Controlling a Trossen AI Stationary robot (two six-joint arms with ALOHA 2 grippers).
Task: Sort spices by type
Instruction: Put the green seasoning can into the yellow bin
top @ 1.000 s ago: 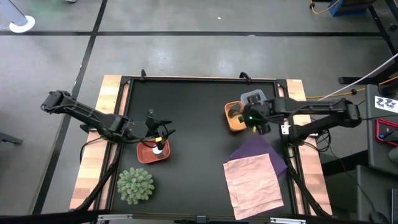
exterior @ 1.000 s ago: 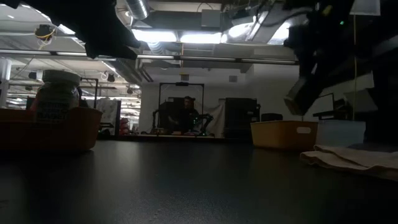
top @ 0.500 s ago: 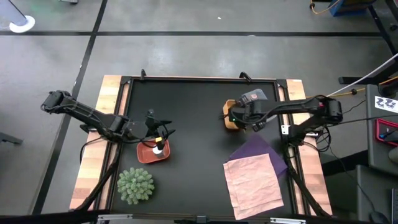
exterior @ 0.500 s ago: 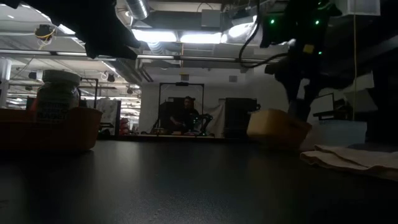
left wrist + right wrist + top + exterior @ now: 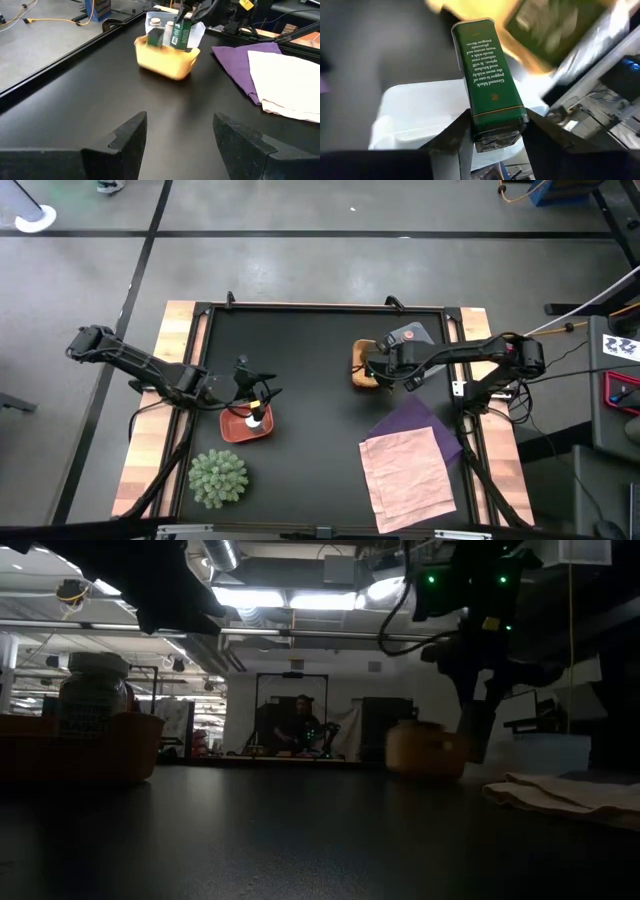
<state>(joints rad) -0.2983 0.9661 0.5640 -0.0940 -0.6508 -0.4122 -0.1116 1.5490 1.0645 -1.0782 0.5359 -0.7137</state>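
A white-capped jar [image 5: 255,417] stands in the salmon-red tray [image 5: 236,430] on my black worktop [image 5: 310,390], under my left pincer [image 5: 262,394], whose fingers are spread apart. Rightward, my right pincer [image 5: 492,131] clenches a green packet [image 5: 489,105] above the orange tray [image 5: 165,59]. Purple cloth [image 5: 420,423] lies beyond. A person [image 5: 298,725] sits in the room behind.

The right gripper [image 5: 378,366] reaches in from the worktop's right edge, its fingers [image 5: 455,137] clamped. The left gripper [image 5: 262,394] hovers left of centre, fingers [image 5: 125,140] spread apart.
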